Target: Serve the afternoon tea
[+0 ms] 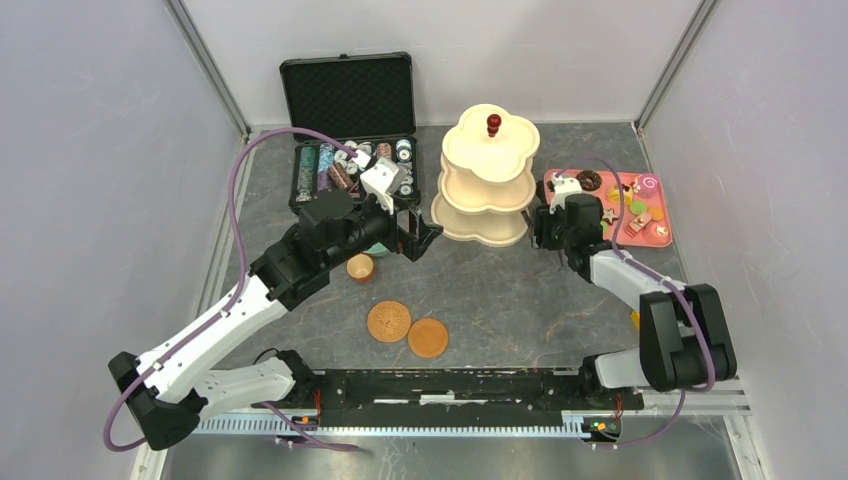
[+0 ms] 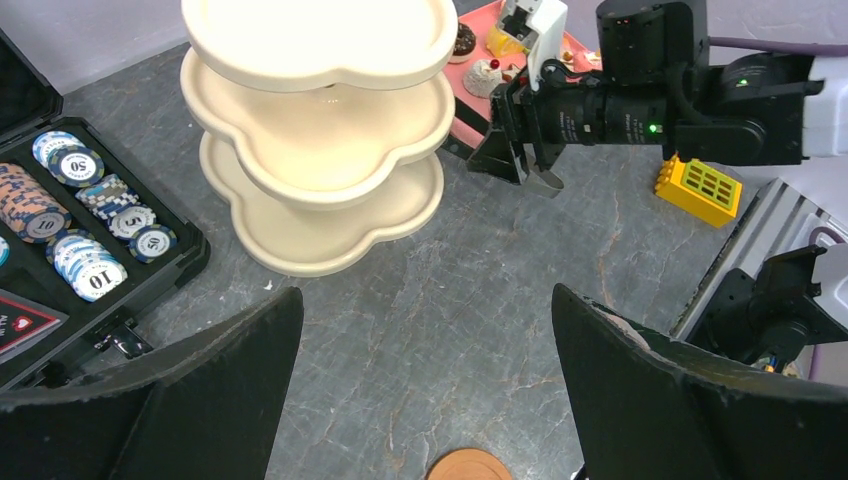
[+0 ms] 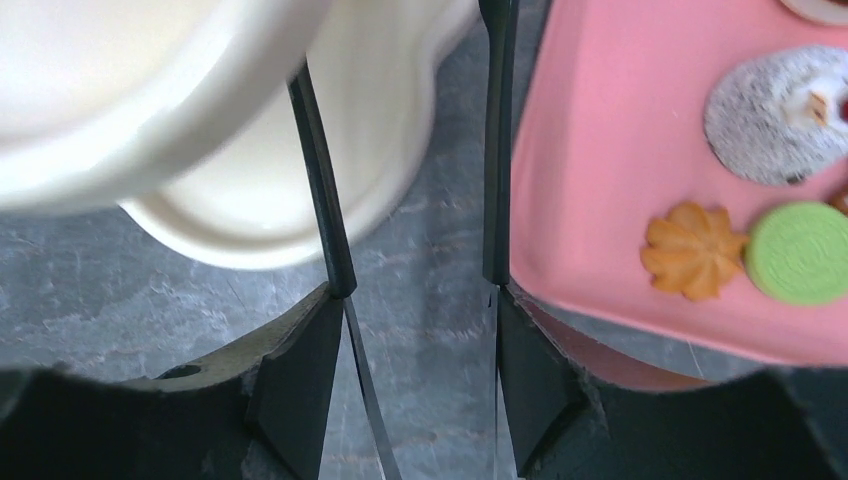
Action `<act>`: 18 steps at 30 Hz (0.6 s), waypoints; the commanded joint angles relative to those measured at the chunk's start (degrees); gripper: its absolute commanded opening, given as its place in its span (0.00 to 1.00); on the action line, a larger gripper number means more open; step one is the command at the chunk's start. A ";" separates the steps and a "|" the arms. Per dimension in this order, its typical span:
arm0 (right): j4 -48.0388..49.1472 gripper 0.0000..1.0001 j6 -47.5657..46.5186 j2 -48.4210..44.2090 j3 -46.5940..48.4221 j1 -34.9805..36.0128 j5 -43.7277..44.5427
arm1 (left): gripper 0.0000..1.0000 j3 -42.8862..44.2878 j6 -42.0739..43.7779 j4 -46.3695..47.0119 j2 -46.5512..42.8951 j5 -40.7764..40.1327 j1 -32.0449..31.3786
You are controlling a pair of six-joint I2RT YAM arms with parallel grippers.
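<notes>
Black fingers (image 3: pixel 325 200) of the right gripper (image 2: pixel 520 172) stand parted around a pair of tongs, low between the cream three-tier flower-shaped stand (image 1: pixel 487 180) and the pink plastic tray (image 1: pixel 662 238), right of centre. Its small colourful toy pastries (image 1: pixel 628 208) look light, hard and slippery, so pinch one across its sides. Centre-left, the left gripper (image 2: pixel 425 295) hovers wide and empty.

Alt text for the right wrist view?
The right gripper holds a pair of tongs above the grey table, in the gap between the cream tiered stand and a pink tray holding toy pastries.
</notes>
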 commanded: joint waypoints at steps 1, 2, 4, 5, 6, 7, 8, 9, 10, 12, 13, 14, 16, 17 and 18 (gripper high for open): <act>-5.59 0.60 -0.73 -5.63 -3.06 0.15 5.90 | 1.00 0.65 -0.25 1.75 -1.37 1.56 -0.21; -6.08 0.60 -0.42 -6.72 -4.30 0.14 6.56 | 1.00 0.64 -0.38 1.82 -1.46 1.71 -0.21; -7.49 0.60 -0.04 -9.09 -5.95 0.01 7.96 | 1.00 0.64 -0.62 1.87 -1.47 2.02 -0.21; -8.64 0.59 0.03 -10.31 -6.44 -0.03 8.75 | 1.00 0.64 -0.74 1.85 -1.61 2.23 -0.21; -10.30 0.60 -0.07 -11.30 -6.56 -0.16 9.89 | 1.00 0.60 -0.79 1.94 -1.69 2.28 -0.21; -12.01 0.59 -0.13 -12.64 -6.33 -0.38 11.00 | 1.00 0.56 -0.75 1.98 -1.93 2.21 -0.22; -13.33 0.59 -0.22 -14.02 -5.90 -0.69 11.72 | 1.00 0.41 -0.76 2.17 -2.28 2.04 -0.26; -15.01 0.59 -0.31 -15.02 -5.00 -1.10 12.78 | 1.00 0.15 -0.83 2.39 -2.43 1.88 -0.24; -16.82 0.59 -0.23 -16.16 -3.96 -1.73 14.17 | 1.00 0.04 -0.83 2.56 -2.64 1.76 -0.25; -19.51 0.58 -0.45 -17.85 -2.04 -2.79 16.14 | 1.00 0.11 -1.16 2.55 -2.61 2.14 -0.25; -20.80 0.58 -0.52 -18.43 -1.25 -3.45 16.68 | 1.00 0.12 -1.33 2.55 -2.62 2.49 -0.29; -21.91 0.58 -0.52 -18.75 -0.23 -4.09 17.54 | 1.00 0.12 -1.49 2.63 -2.66 2.69 -0.29; -24.61 0.59 0.24 -18.38 2.37 -5.86 19.09 | 1.00 0.12 -1.69 2.80 -2.78 2.99 -0.22; -25.84 0.59 0.42 -17.92 4.01 -6.97 19.03 | 1.00 0.12 -1.71 2.73 -2.88 2.99 -0.27; -26.74 0.59 0.65 -17.08 5.37 -8.21 18.75 | 1.00 0.12 -1.79 2.80 -3.02 2.99 -0.30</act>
